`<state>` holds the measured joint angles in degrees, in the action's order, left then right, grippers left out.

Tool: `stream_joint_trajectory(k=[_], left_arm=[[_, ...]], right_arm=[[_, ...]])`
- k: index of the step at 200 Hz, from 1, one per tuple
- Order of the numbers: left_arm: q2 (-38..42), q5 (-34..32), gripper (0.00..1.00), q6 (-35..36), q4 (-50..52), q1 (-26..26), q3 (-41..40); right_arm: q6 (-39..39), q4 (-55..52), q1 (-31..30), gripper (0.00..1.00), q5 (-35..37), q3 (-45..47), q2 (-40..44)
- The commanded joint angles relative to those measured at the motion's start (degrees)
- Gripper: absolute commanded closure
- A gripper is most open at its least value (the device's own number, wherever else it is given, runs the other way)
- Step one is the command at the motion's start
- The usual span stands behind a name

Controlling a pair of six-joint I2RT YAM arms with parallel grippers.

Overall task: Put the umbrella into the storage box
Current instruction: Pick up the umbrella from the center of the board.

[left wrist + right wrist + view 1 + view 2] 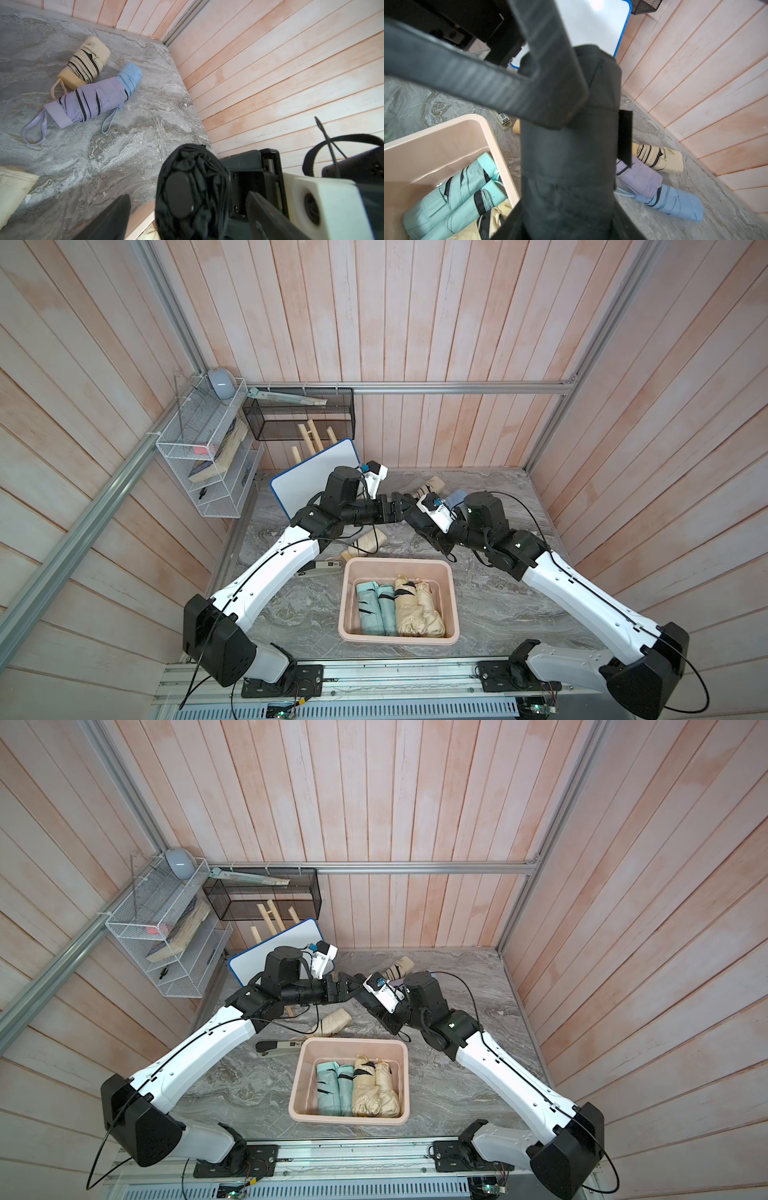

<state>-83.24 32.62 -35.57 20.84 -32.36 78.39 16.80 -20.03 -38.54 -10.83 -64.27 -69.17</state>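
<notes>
Two robot arms (266, 572) (582, 593) meet beyond the far side of one pink storage box (397, 560). Right gripper (566, 212) clamps one black umbrella (566, 145) in mid-air; left gripper (188, 195) gapes around its end. Boxed: two mint umbrellas (376, 608), two beige umbrellas (417, 610). Loose: two beige (368, 540) (430, 485), one lilac (89, 101), one blue (129, 78).

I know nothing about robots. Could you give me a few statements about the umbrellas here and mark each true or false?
1. The pink storage box holds four folded umbrellas. True.
2. The black umbrella is lying on the table. False: the right gripper holds it up in the air.
3. A purple umbrella and a blue umbrella lie on the table, outside the box. True.
4. Every umbrella in the box is mint green. False: two mint umbrellas lie beside two beige umbrellas.
</notes>
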Motion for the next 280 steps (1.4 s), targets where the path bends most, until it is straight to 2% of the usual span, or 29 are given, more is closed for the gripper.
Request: stream_joint_trajectory(k=[1,25,58,84,98,113,126,134,150,178,193,238,252,280], left_arm=[[-0.4,3.3,0.16,0.5,-1.2,0.4,0.4],[0.0,4.7,0.29,-0.2,-2.4,0.5,-0.6],[0.4,5.5,0.60,-0.3,-3.0,0.5,-1.3],[1.0,5.6,0.70,0.0,-3.6,0.4,-1.7],[1.4,5.5,0.75,0.2,-4.1,0.5,-2.0],[1.6,5.3,0.82,0.6,-4.9,0.5,-2.2],[2.3,4.1,0.87,0.8,-6.3,0.5,-2.8],[3.0,2.6,0.89,0.8,-7.6,0.7,-3.7],[4.5,-1.2,1.00,1.2,-10.9,0.9,-5.6],[7.7,-8.1,1.00,1.7,-20.8,1.0,-10.4],[9.2,-11.1,1.00,1.4,-28.6,1.1,-13.7],[12.3,-20.2,1.00,0.2,-53.1,1.2,-24.2],[12.8,-21.0,1.00,0.9,-61.6,1.2,-27.5],[12.4,-20.9,1.00,3.4,-74.4,1.1,-32.0]], right_arm=[[1.4,1.8,-1.2,0.70,-0.6,-2.8,-0.1],[1.6,1.7,-2.0,0.69,-0.2,-2.8,-0.1],[1.6,1.7,-2.7,0.69,0.6,-2.8,-0.2],[1.1,1.7,-3.5,0.65,1.7,-3.0,0.0],[0.6,1.6,-4.1,0.55,2.8,-3.1,0.3],[-1.5,1.5,-4.5,0.33,4.0,-3.5,1.0],[-5.3,2.1,-4.5,0.27,4.6,-3.8,2.0],[-8.8,3.0,-4.5,0.24,4.9,-3.6,2.8],[-17.4,6.3,-4.5,0.20,5.2,-2.4,5.3],[-36.0,11.4,-4.6,0.20,7.6,-0.3,8.4],[-47.6,11.4,-4.5,0.25,10.5,-1.8,8.3],[-84.0,14.6,-4.4,0.27,9.4,-3.6,5.6],[-90.7,17.4,-4.4,0.26,7.2,-3.7,4.5],[-96.5,18.1,-3.9,0.20,7.6,-5.6,3.7]])
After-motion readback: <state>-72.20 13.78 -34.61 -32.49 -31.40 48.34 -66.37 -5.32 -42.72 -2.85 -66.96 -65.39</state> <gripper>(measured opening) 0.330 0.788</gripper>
